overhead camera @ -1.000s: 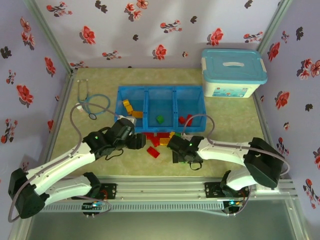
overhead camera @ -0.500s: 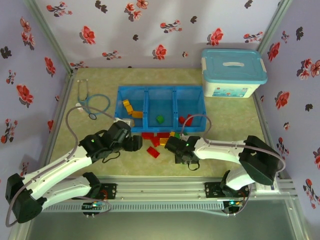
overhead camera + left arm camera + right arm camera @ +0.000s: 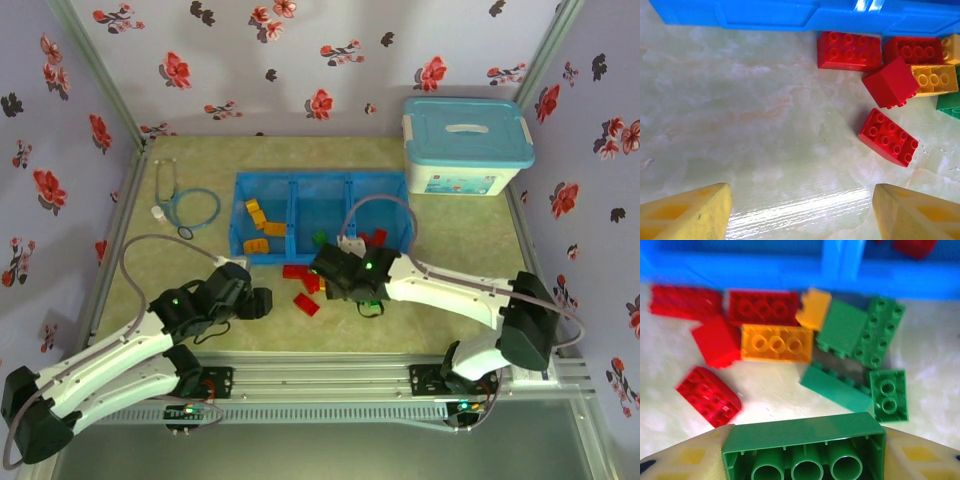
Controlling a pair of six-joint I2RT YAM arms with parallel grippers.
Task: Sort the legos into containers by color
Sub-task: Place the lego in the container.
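A green brick (image 3: 800, 432) is clamped between the fingers of the right gripper (image 3: 805, 455), its hollow underside turned toward the wrist camera. From above, that gripper (image 3: 326, 268) is seen at the near wall of the blue tray (image 3: 320, 177), in front of the middle compartment. Below it, a pile (image 3: 777, 342) of red, orange-yellow and green bricks is left lying against the tray's near wall. One red brick (image 3: 307, 304) is set apart from the pile, a little nearer the arms.

The left gripper (image 3: 800, 215) is held with its jaws spread and nothing between them, over bare table (image 3: 740, 125) in front of the tray and left of the pile. Inside the tray, orange-yellow bricks (image 3: 256, 212) are seen in the left compartment, a green one (image 3: 320, 238) in the middle and red ones (image 3: 378, 237) in the right. A stethoscope (image 3: 185, 205) is laid left of the tray, and a white box (image 3: 466, 145) with a light-blue lid is placed beyond its right end.
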